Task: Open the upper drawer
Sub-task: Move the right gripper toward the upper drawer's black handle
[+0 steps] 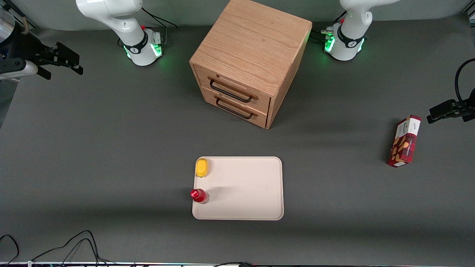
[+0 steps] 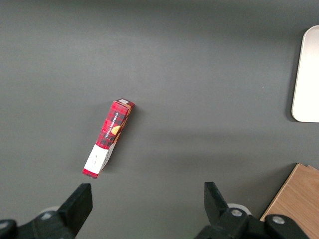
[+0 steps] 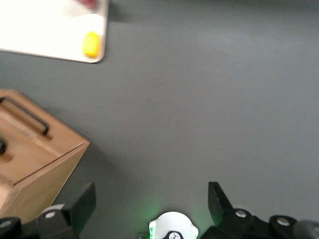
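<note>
Hovering over the table at the working arm's end, well apart from the cabinet, my gripper holds nothing, its fingers spread wide. The upper drawer sits flush in the cabinet front, above its twin. Nearer the camera lies a tray carrying a yellow item and a red bottle.

High front view, 2 downward wrist views
</note>
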Controlling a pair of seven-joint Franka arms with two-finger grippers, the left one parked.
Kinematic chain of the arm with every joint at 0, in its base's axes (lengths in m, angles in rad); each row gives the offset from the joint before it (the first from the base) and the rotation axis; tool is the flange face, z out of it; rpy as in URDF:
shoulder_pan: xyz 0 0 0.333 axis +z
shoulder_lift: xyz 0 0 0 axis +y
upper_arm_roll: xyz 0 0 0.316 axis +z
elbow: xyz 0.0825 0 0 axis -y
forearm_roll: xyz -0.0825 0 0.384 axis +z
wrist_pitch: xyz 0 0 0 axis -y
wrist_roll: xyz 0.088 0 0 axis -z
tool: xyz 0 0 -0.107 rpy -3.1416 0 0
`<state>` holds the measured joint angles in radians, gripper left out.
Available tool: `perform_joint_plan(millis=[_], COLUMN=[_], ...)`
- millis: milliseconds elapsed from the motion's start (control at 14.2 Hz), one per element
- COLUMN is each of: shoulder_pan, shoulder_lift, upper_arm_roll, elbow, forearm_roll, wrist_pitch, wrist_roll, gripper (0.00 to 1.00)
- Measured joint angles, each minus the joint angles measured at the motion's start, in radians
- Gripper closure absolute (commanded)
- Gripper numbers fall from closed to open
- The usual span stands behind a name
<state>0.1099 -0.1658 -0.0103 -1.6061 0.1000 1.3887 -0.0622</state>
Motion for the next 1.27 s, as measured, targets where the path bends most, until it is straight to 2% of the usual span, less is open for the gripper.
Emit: perform_joint_plan(millis=[281,562,703,844,1125,1266], shoulder_pan=[0.005,0.012,0.011,0.010,0.016,0.026], shoulder_lift=[0.071,0.214,0.282,0.346,0.487,0.553], upper_arm_roll=[0.045,0.136,0.159,0.209,0.338,0.369], elbow=[0.083,0.164,0.191,0.205,0.207,0.207], forearm_roll=[0.179,0.254,0.306,0.326,0.326,0.326], wrist_pitch=[-0.033,-0.035,-0.033,-0.006,0.123,0.187], wrist_roll=[-0.088,-0.360,-0.426,-0.441,-0.441,-0.441], gripper=[0.00,0.00,0.00,0.00,0.00,0.00])
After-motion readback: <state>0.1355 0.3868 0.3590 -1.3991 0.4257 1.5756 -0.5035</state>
